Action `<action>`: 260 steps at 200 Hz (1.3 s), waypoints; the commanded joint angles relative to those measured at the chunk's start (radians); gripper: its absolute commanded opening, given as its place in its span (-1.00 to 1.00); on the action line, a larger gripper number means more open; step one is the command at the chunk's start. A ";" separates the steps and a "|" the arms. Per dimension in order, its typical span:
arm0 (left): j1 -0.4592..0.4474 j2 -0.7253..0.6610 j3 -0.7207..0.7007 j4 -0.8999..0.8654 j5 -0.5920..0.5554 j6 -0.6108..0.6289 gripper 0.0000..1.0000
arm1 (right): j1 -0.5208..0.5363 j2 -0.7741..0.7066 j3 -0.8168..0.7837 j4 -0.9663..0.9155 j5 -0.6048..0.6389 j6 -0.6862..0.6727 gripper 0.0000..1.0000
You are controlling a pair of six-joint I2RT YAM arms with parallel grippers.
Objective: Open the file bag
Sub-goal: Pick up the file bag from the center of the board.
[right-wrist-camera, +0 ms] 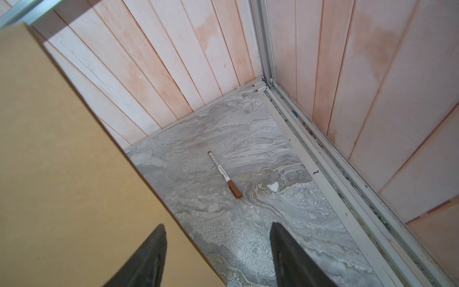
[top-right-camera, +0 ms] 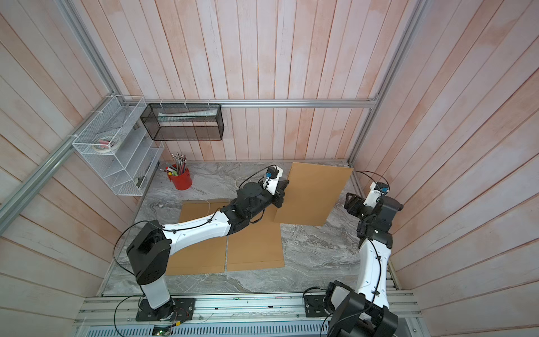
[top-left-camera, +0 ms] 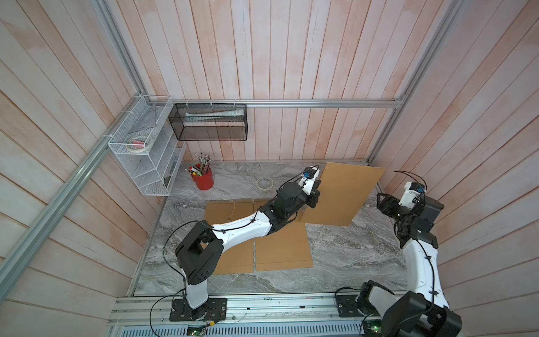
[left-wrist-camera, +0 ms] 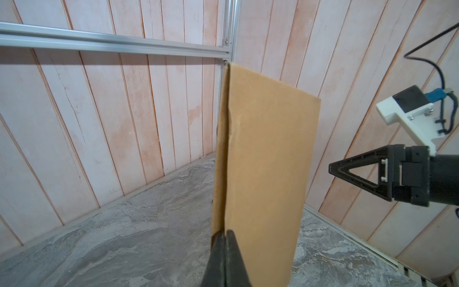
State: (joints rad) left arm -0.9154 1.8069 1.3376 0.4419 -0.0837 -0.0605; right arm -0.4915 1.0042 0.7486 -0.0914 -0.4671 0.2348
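Grips the brown file bag [top-left-camera: 344, 195] by one edge with the left pincer [left-wrist-camera: 224, 232], jaws clenched flat on the card. Holds it raised and tilted over the far right of the grey marbled tabletop [top-left-camera: 335, 256], one corner overlapping, in both top views, two more brown envelopes [top-left-camera: 283, 248] lying flat side by side mid-tabletop. Shows, from the left wrist, a thin seam running the length of the gripped edge; cannot tell whether the mouth has parted. Shows the right pincer [right-wrist-camera: 218, 224] released, jaws spread wide with nothing between them, hanging just to the right of the bag and apart from it. Reveals, from the right wrist, a brown-capped marker [right-wrist-camera: 224, 174] lying on bare stone near the far right corner. Sets a red pot [top-left-camera: 203, 179] of pens and pencils far left, and a roll of tape [top-left-camera: 264, 183] flat between pot and left pincer. Hangs a white wire rack [top-left-camera: 140, 163] on the left wall and a black mesh basket [top-left-camera: 210, 122] on the far wall, off an aluminium rail [top-left-camera: 320, 103]. Closes in the cell on three sides with pale pink plank walls [top-left-camera: 291, 58].
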 commanded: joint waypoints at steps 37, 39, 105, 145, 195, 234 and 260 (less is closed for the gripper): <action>0.003 -0.142 -0.061 0.046 -0.019 0.087 -1.00 | 0.007 -0.076 -0.026 0.098 -0.153 0.008 0.36; 0.004 -0.147 -0.063 0.046 -0.020 0.088 -1.00 | 0.006 -0.079 -0.029 0.102 -0.160 0.010 0.36; 0.031 -0.305 -0.160 0.045 -0.002 0.087 -1.00 | 0.085 -0.057 -0.054 0.238 -0.354 0.026 0.36; 0.067 -0.421 -0.242 0.021 0.036 0.074 -1.00 | 0.123 -0.052 -0.057 0.343 -0.405 0.045 0.42; 0.093 -0.494 -0.299 0.012 0.045 0.065 -1.00 | 0.166 -0.029 -0.043 0.420 -0.480 0.070 0.49; 0.115 -0.513 -0.312 0.006 0.047 0.060 -1.00 | 0.187 -0.051 -0.033 0.363 -0.478 0.037 0.51; 0.143 -0.526 -0.322 0.011 0.056 0.039 -1.00 | 0.233 -0.074 -0.025 0.307 -0.476 -0.020 0.52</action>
State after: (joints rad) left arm -0.7963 1.3155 1.0294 0.4492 -0.0505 0.0040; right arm -0.2985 0.9619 0.6994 0.2680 -0.9211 0.2764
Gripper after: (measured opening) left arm 0.047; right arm 0.755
